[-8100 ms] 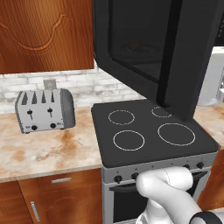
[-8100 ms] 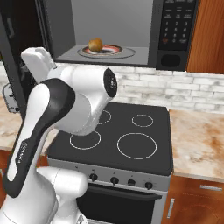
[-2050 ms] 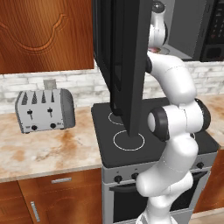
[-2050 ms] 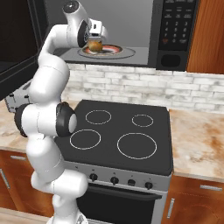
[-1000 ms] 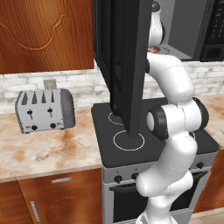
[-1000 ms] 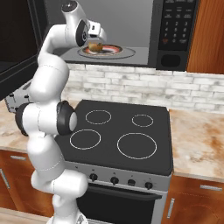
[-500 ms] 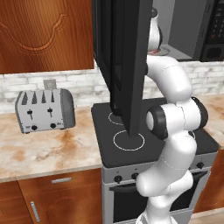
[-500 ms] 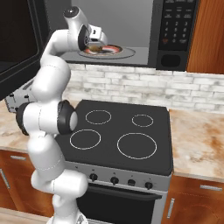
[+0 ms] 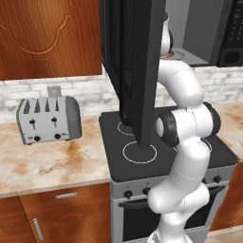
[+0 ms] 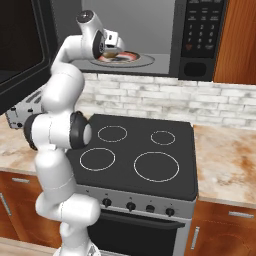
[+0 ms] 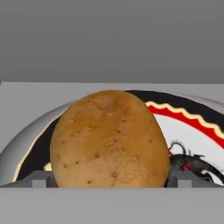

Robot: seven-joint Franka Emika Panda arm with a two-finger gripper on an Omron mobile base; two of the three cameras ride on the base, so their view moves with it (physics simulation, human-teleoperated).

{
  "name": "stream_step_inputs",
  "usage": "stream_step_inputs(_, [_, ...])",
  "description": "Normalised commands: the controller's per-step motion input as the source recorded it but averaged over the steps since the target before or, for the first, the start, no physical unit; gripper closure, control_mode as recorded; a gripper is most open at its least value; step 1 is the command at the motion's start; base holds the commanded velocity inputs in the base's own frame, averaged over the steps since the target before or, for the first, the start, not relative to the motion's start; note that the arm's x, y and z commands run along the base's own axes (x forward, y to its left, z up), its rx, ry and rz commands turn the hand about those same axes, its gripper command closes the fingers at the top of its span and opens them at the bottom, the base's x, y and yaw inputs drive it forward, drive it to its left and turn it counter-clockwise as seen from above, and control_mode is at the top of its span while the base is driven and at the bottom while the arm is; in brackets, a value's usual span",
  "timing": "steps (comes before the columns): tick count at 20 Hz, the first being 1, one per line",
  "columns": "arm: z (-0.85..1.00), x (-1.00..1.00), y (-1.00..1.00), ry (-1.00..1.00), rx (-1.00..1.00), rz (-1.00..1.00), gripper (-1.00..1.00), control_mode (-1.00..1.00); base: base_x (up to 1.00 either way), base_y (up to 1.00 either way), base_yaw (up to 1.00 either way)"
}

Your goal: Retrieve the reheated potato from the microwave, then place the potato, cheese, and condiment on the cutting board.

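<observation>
Low in the hand view the gripper (image 11: 111, 183) stands spread wide, one grey fingertip (image 11: 40, 178) at the lower left and the other at the lower right, with the potato (image 11: 109, 139) rising between them and taking up the middle of the frame. Over the last second the hand has pushed deeper into the microwave (image 10: 200, 35): in the right base view the wrist, which sat at the mouth of the oven, now covers the potato in the upper left-centre. The jaws have not narrowed in that time, so nothing is gripped yet.

Behind the potato lies the plate (image 11: 188, 127), white with a red wavy band and a black rim, curving off to the right; past it is the grey back wall.

As I judge it, the reach is still going on and closing on the potato comes after it. The open door (image 9: 137, 71) hangs large in the upper middle of the left base view.
</observation>
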Motion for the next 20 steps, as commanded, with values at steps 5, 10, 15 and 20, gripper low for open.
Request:
stream_step_inputs(5, [0.09,0.27,0.00,0.00,0.00,-0.02,-1.00,-1.00,0.00,0.00,0.00])
stream_step_inputs(10, [0.11,0.26,0.00,0.02,0.00,-0.03,-1.00,-1.00,0.00,0.00,0.00])
stream_step_inputs(15, [0.07,0.15,0.00,0.05,0.00,-0.01,1.00,-1.00,0.00,0.00,0.00])
stream_step_inputs(20, [0.10,-0.08,-0.06,0.05,0.00,0.00,1.00,-1.00,0.00,0.00,0.00])
